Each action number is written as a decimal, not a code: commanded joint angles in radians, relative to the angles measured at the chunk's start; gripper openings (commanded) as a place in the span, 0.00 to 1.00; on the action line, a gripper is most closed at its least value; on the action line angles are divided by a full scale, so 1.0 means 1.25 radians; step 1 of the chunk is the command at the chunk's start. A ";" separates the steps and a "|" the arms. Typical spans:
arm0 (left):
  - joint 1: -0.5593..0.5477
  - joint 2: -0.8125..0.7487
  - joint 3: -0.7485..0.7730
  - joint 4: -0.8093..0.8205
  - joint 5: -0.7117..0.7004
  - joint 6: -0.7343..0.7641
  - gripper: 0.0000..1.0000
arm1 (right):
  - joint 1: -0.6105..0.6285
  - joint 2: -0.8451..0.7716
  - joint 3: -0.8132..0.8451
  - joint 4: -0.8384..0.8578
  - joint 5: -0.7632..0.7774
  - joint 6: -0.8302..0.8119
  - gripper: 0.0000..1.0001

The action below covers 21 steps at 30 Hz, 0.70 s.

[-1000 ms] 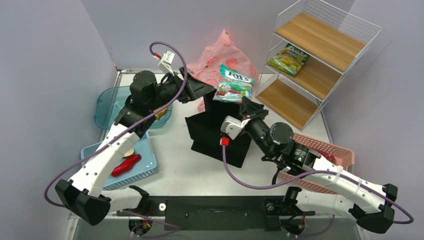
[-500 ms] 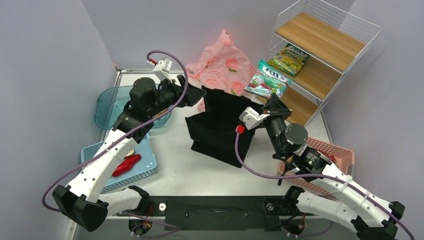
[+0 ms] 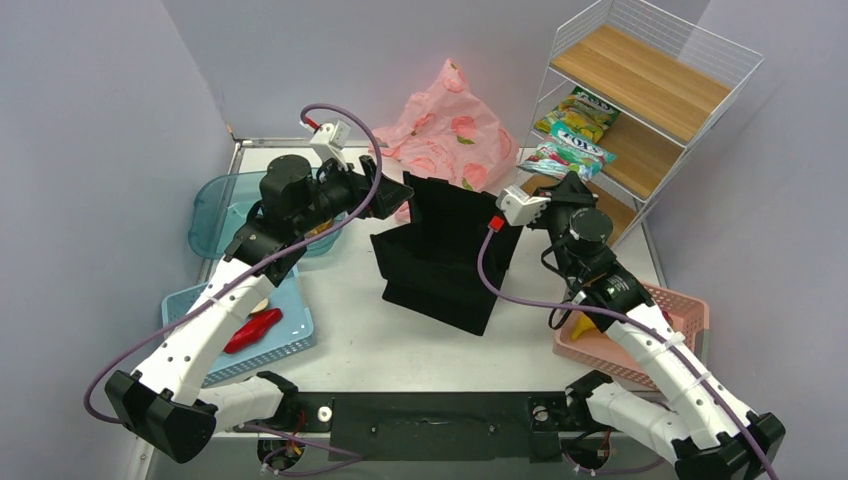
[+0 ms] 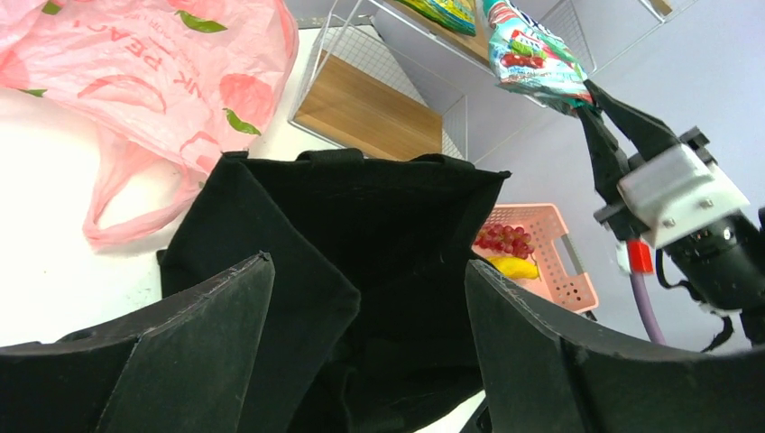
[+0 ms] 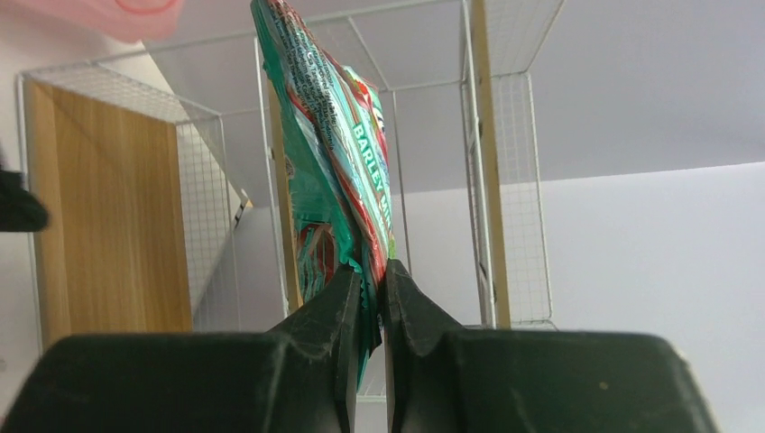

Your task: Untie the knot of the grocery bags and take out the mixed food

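At the wire rack's middle level, right side of the table: the green-and-teal foil snack packet [image 3: 570, 150] hangs at the open front of the white wire shelf unit with wooden boards [image 3: 640, 120], just beside a yellow-green packet [image 3: 585, 105] already lying on that board.

Right gripper [image 5: 372, 275]: fingers pinched almost together on the packet's lower crimped edge. Packet's long axis runs straight on from the fingertips toward the rack, face edge-on to the wrist camera. The right arm is clearly the nearer one; the left is well apart, across the tote.

Judgement: the coming move is a short carry forward onto the board, then a release. The packet is gripped by one thin seam only, so it may swing or fold.

Left gripper [image 4: 368, 262]: fingers spread wide, nothing between them, hovering at the near rim of the stiff black fabric tote [image 3: 440, 250].

Thin pink plastic grocery bag with peach prints [image 3: 445, 125]: behind the tote, against the back wall. One handle loop lies slack on the table; no tied knot visible.
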State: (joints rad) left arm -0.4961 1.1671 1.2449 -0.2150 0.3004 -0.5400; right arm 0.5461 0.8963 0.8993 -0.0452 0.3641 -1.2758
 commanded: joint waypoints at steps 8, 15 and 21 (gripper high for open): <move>0.019 -0.002 0.044 -0.010 0.015 0.042 0.77 | -0.276 0.082 0.084 0.087 -0.226 -0.040 0.00; 0.023 0.008 0.062 0.003 0.015 0.061 0.77 | -0.406 0.154 0.108 0.102 -0.336 -0.046 0.00; 0.033 0.012 0.065 -0.002 0.014 0.062 0.77 | -0.475 0.227 0.157 0.078 -0.367 -0.048 0.00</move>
State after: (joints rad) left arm -0.4671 1.1835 1.2743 -0.2371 0.3069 -0.4843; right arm -0.0063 1.1511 1.0088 -0.0284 -0.0250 -1.3220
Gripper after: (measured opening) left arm 0.771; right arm 0.066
